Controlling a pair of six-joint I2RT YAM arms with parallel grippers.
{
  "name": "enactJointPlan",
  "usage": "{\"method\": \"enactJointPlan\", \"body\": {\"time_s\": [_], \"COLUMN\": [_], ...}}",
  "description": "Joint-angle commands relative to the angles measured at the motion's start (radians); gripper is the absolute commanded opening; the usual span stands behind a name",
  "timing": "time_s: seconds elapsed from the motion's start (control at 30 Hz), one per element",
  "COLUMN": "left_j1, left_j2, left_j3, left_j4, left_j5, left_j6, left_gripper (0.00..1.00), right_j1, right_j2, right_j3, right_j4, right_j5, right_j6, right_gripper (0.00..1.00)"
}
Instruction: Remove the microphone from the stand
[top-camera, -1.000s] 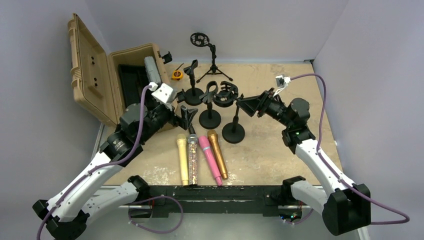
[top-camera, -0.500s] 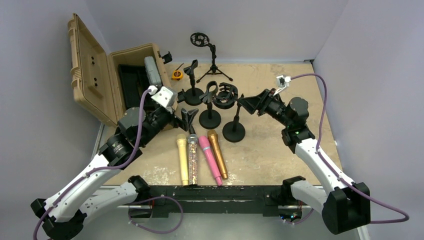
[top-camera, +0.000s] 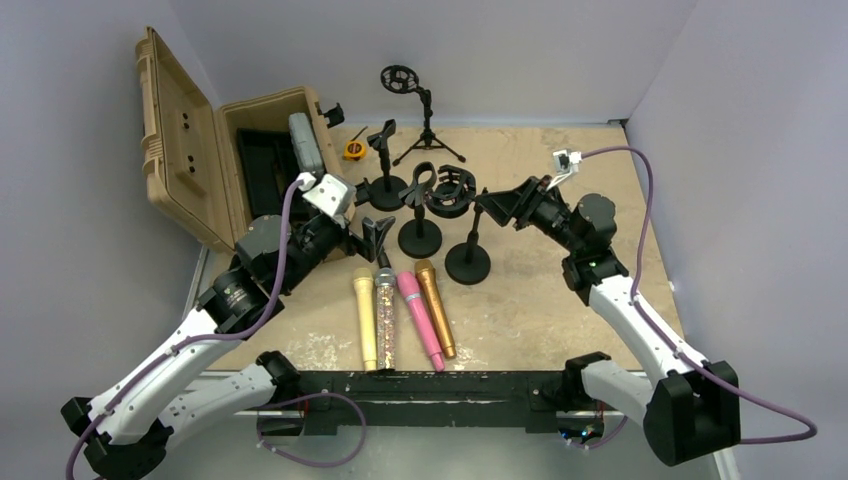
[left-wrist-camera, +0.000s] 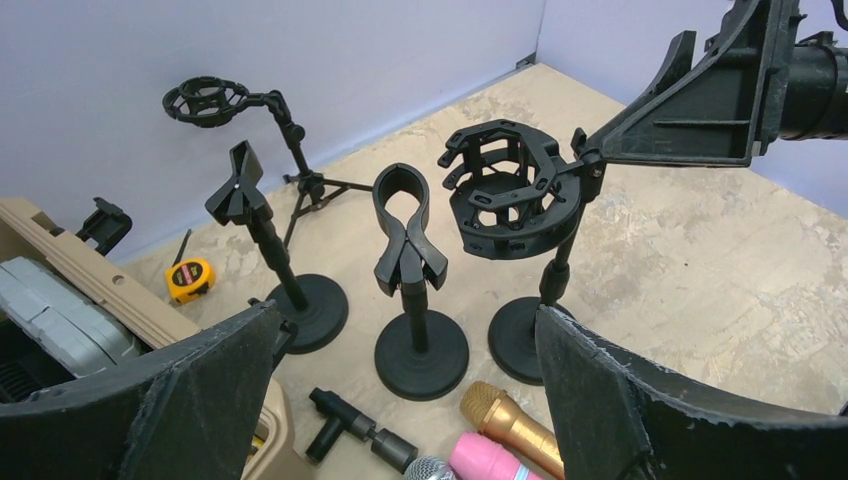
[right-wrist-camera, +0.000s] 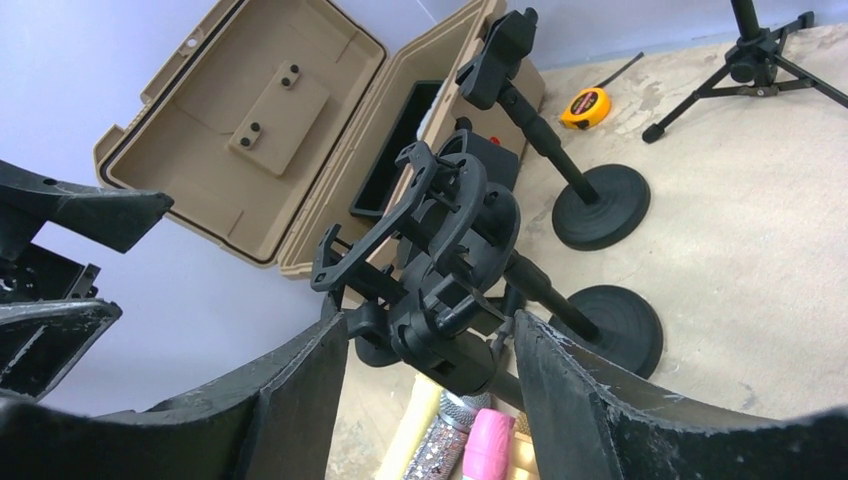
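Several microphones lie side by side on the table: yellow (top-camera: 365, 318), glittery (top-camera: 384, 315), pink (top-camera: 420, 318) and gold (top-camera: 436, 305). None sits in a stand. The shock-mount stand (top-camera: 467, 262) is upright with its black ring (left-wrist-camera: 505, 205) empty. My right gripper (right-wrist-camera: 430, 325) is part open around the joint just under that ring (right-wrist-camera: 450, 220), one finger on each side. My left gripper (left-wrist-camera: 405, 315) hovers wide open above the microphone heads, facing the stands, with nothing between its fingers.
A clip stand (top-camera: 419, 237) is just left of the shock-mount stand, with another clip stand (top-camera: 387, 190) behind it. A tripod stand (top-camera: 425, 130) is at the back. An open tan case (top-camera: 200, 150) fills the left side. A yellow tape measure (top-camera: 353, 150) and a small black adapter (left-wrist-camera: 355, 428) lie nearby.
The right gripper's jaws have narrowed slightly around the shock mount's joint. The left arm has barely moved, staying open.
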Motion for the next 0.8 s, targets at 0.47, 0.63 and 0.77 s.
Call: {"method": "enactJointPlan", "body": {"time_s": [0.47, 0.63, 0.77], "left_j1": [-0.019, -0.024, -0.028], "left_j2": [-0.009, -0.012, -0.018], "left_j3": [-0.013, -0.013, -0.016], "left_j4": [0.054, 0.055, 0.055], "left_j5": [-0.018, -0.02, -0.022], "left_j6": [0.034, 0.036, 0.036], "left_gripper": [0.96, 0.96, 0.96], "right_j1": [0.002, 0.002, 0.002], "right_j2": [0.051, 0.052, 0.056], "right_j3": [-0.063, -0.101, -0.11], "right_j4": [0.075, 0.031, 0.03], "right_j5": [-0.01, 0.019, 0.012], "right_j6": [-0.012, -0.035, -0.041], "right_gripper": [0.52, 0.48, 0.44]}}
